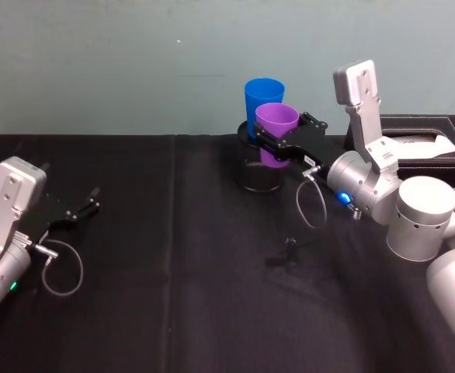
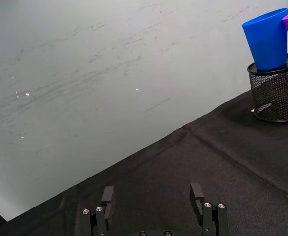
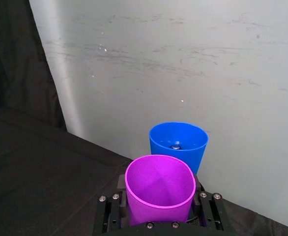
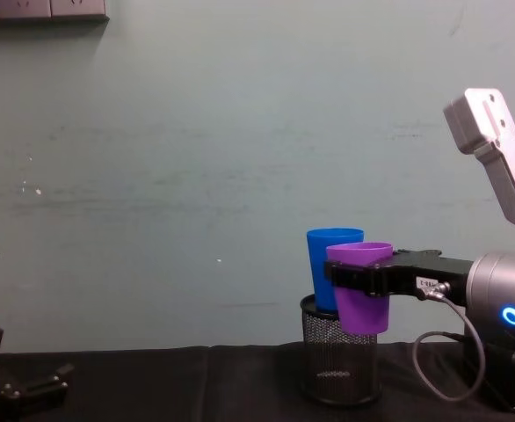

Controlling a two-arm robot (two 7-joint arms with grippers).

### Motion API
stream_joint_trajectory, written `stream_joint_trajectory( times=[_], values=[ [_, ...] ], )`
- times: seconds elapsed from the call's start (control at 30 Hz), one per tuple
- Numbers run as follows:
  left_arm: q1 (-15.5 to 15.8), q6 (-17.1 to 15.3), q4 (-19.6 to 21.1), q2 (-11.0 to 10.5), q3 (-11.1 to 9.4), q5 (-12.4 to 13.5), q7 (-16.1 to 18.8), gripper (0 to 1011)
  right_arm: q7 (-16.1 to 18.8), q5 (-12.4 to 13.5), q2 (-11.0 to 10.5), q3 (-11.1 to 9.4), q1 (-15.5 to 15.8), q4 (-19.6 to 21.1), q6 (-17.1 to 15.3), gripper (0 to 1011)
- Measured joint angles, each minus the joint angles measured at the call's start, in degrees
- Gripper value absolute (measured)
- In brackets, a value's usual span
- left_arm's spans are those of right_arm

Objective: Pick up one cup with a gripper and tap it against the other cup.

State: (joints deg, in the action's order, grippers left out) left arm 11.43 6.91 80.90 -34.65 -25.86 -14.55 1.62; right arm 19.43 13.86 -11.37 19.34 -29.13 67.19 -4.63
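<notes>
One smooth purple plastic tumbler (image 4: 360,286), pinched by the right gripper (image 1: 278,145), hangs beside the bright blue plastic tumbler (image 4: 331,264); left gripper (image 2: 154,202) spread, parked.

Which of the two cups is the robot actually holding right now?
The purple cup: the right gripper is clamped around it, holding it up. The blue cup behind it stands free in the black mesh holder.

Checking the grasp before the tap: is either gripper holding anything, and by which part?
The right gripper holds the purple cup around its mid-wall, below the rim. The left gripper is open and holds nothing.
</notes>
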Motion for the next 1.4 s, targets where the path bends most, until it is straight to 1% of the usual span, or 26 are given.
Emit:
stream_joint_trajectory(
  times=[1.4],
  values=[
    [0.0, 0.0, 0.0, 0.0, 0.0, 0.0, 0.0, 1000, 0.0, 0.0, 0.0, 0.0, 0.0, 0.0, 0.0, 721]
  ],
)
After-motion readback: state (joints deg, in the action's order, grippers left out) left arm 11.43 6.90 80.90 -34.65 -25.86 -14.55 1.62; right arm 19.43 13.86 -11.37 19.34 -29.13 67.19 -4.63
